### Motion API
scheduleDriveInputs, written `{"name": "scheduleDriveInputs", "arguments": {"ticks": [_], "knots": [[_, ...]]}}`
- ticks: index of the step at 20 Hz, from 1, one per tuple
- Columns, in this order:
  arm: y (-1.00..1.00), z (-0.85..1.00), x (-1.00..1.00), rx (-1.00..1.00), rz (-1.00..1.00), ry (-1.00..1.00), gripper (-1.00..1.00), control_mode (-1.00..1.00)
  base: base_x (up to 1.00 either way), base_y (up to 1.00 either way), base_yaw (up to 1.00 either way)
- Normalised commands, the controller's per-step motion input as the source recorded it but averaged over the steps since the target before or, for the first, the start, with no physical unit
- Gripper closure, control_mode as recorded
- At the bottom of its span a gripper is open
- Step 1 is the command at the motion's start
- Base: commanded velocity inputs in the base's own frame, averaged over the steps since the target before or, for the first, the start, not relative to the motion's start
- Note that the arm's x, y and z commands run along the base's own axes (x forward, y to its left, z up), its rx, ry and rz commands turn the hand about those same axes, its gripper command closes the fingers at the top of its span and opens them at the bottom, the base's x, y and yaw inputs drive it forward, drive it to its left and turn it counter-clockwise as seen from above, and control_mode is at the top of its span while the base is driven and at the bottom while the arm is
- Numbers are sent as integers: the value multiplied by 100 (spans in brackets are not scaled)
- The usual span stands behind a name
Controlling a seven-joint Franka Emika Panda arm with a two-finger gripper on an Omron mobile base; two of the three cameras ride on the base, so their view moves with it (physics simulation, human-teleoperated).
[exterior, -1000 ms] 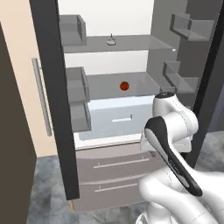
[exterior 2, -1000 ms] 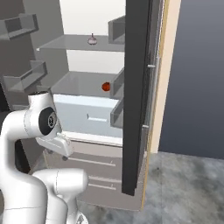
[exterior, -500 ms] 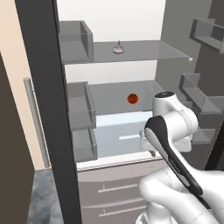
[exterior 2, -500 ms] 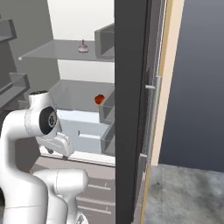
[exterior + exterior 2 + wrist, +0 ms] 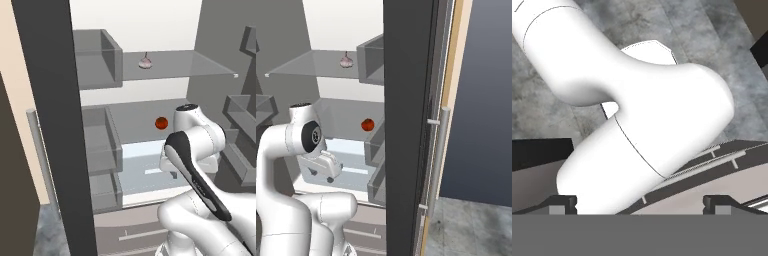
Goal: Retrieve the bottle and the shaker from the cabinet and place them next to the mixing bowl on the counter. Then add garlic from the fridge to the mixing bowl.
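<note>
The fridge [image 5: 50,110] stands open in front of me, its dark door [image 5: 406,125] at the side. A pale garlic bulb [image 5: 145,62] [image 5: 346,60] sits on the top glass shelf. My gripper [image 5: 640,204] is open and holds nothing. It hangs folded low in front of the fridge's pale blue-white drawer [image 5: 142,167], well below the garlic, and points down at the floor and my own base. The bottle, the shaker, the cabinet, the mixing bowl and the counter are out of view.
A small red round thing [image 5: 161,123] [image 5: 367,124] lies on the middle shelf. Grey door bins [image 5: 100,60] [image 5: 373,60] jut out beside the shelves. A long metal handle [image 5: 438,160] runs down the fridge door. Grey drawer fronts [image 5: 125,232] sit below.
The whole picture has grown and shifted: the base has driven closer to the open fridge. The arm keeps its folded pose and the gripper stays open.
</note>
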Motion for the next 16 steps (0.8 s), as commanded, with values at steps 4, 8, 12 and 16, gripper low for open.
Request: {"name": "scheduleDriveInputs", "arguments": {"ticks": [4,8,12,16], "knots": [[0,0,0,0,0,0,-100,100,33,2,0],[0,0,0,0,0,0,-100,100,62,11,0],[0,0,0,0,0,0,-100,100,65,15,0],[0,0,0,0,0,0,-100,-100,32,8,0]]}}
